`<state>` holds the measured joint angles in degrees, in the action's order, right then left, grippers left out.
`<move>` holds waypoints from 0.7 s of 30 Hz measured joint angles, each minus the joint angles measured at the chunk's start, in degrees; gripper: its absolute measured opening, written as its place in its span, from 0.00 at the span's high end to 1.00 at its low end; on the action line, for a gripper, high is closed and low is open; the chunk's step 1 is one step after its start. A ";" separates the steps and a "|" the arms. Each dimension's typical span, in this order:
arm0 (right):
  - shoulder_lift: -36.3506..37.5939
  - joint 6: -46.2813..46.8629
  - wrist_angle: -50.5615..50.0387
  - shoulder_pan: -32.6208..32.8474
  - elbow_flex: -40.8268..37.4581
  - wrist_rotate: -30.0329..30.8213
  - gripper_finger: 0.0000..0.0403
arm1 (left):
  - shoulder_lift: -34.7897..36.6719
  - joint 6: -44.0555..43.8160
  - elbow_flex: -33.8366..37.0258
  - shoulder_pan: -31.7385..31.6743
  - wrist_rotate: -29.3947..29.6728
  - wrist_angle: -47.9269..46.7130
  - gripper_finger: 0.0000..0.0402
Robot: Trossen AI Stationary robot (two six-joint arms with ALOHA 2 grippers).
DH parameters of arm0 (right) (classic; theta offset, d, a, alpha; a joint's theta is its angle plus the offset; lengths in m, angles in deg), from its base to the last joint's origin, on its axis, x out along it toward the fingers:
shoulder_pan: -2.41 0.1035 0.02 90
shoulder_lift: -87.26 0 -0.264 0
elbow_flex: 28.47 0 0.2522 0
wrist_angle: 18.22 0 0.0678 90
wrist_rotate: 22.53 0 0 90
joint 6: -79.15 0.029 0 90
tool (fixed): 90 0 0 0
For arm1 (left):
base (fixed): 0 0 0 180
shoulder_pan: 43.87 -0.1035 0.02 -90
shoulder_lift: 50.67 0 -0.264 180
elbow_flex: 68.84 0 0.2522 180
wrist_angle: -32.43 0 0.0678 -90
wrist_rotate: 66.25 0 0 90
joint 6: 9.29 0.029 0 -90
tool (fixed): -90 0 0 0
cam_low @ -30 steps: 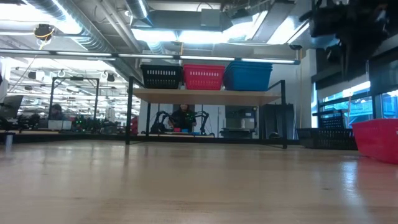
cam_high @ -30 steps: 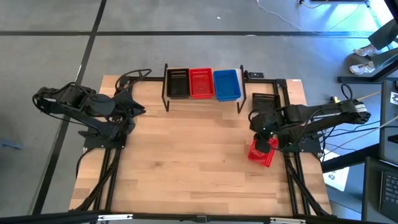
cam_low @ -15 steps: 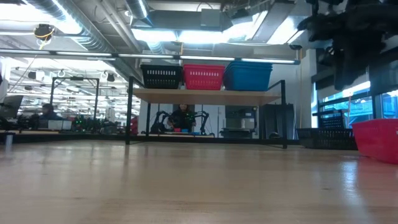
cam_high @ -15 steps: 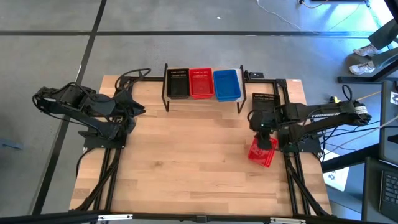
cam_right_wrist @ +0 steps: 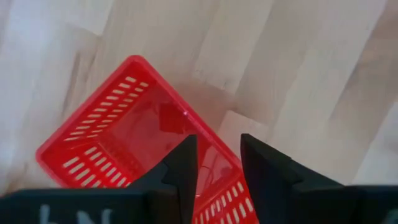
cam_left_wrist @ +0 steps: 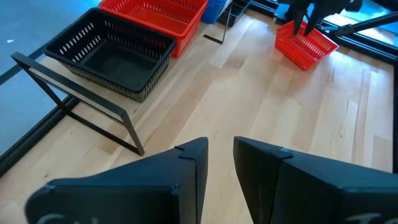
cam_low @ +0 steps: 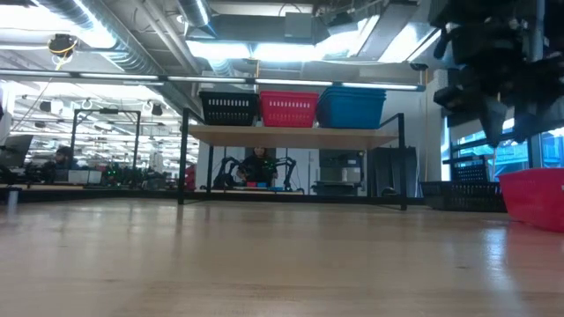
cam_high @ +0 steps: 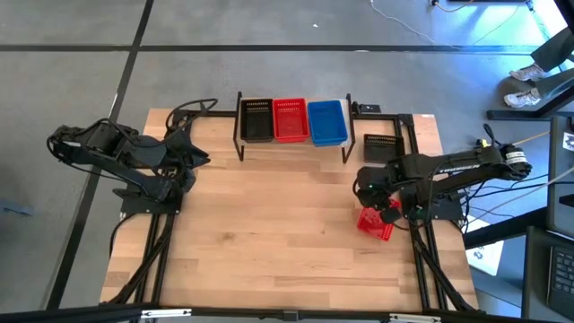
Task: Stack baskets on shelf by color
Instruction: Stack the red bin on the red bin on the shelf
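A red basket [cam_high: 375,222] [cam_right_wrist: 124,149] sits flat on the table near its right edge. My right gripper [cam_right_wrist: 217,140] [cam_low: 493,123] hangs open just above it, one finger over the inside and one outside a side wall, touching nothing. On the shelf [cam_high: 296,145] [cam_low: 291,135] stand a black basket [cam_high: 256,119], a red basket [cam_high: 290,119] and a blue basket [cam_high: 327,122] side by side. Another black basket [cam_high: 380,144] rests on the table right of the shelf. My left gripper [cam_left_wrist: 221,140] [cam_high: 199,158] waits near the left edge, open by a narrow gap.
The shelf's thin black legs [cam_left_wrist: 127,124] stand on the far part of the table. The wide middle of the wooden tabletop [cam_high: 269,224] is bare. Cables and arm bases lie along both side edges. People sit in the room behind the table [cam_low: 257,167].
My right gripper has come down slightly toward the red basket and shifted a little toward the near edge, ending just over the basket's wall. The red basket has stayed where it was.
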<state>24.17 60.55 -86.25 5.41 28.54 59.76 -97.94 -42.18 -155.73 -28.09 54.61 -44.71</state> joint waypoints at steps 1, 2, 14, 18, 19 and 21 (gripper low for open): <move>-0.42 0.00 0.70 0.00 -0.50 0.05 0.70 | 0.00 -0.01 0.01 0.01 -0.01 0.01 0.83; -1.00 -0.02 0.73 0.00 -0.59 0.09 0.70 | 0.00 -0.03 0.01 0.00 -0.01 0.00 0.83; -8.54 -0.15 0.78 0.00 -0.60 0.07 0.71 | 0.00 -0.13 0.01 0.01 0.12 0.01 0.83; -11.86 -0.15 0.78 0.00 -0.60 0.07 0.71 | 0.00 -0.15 0.01 -0.01 0.14 0.01 0.83; -12.75 -0.13 0.76 0.00 -0.60 0.10 0.71 | 0.00 -0.15 0.01 0.00 0.14 0.01 0.83; -14.41 -0.14 0.78 0.00 -0.60 0.10 0.71 | 0.00 -0.17 0.01 0.01 0.16 0.01 0.83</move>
<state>9.77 60.41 -85.48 5.41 27.94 59.85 -97.94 -42.35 -155.72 -28.08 54.77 -44.70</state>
